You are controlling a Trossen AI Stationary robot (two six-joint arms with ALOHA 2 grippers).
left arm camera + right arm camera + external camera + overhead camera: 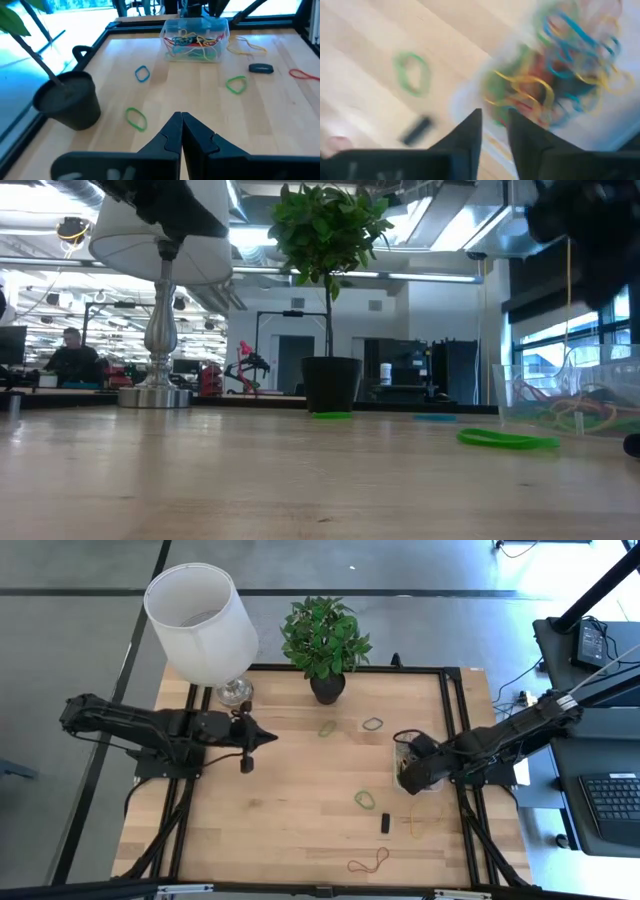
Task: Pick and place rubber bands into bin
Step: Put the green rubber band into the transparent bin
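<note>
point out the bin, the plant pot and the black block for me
bin (pixel 218 26): left wrist view, on its clear side wall near the rim.
plant pot (pixel 75 102): left wrist view, on the dark outer wall.
black block (pixel 261 69): left wrist view, on its top face.

Overhead, table-level, two wrist views share bin (pixel 195 37).

Table (pixel 300 810): pale wood planks, black frame rails. Bin (pixel 172 31): clear plastic — inside it a tangle of yellow, red, green and blue rubber bands (pixel 195 42). Loose on the wood: green loop (pixel 365 799), olive-green loop (pixel 327 728), blue-grey loop (pixel 373 724), red loop (pixel 368 861), yellow loop (pixel 422 823). Small block (pixel 385 822) — black. Lamp (pixel 200 610): white shade, silver base. Plant (pixel 322 635): green leaves, black pot. Fingers (pixel 172 135): black.
</note>
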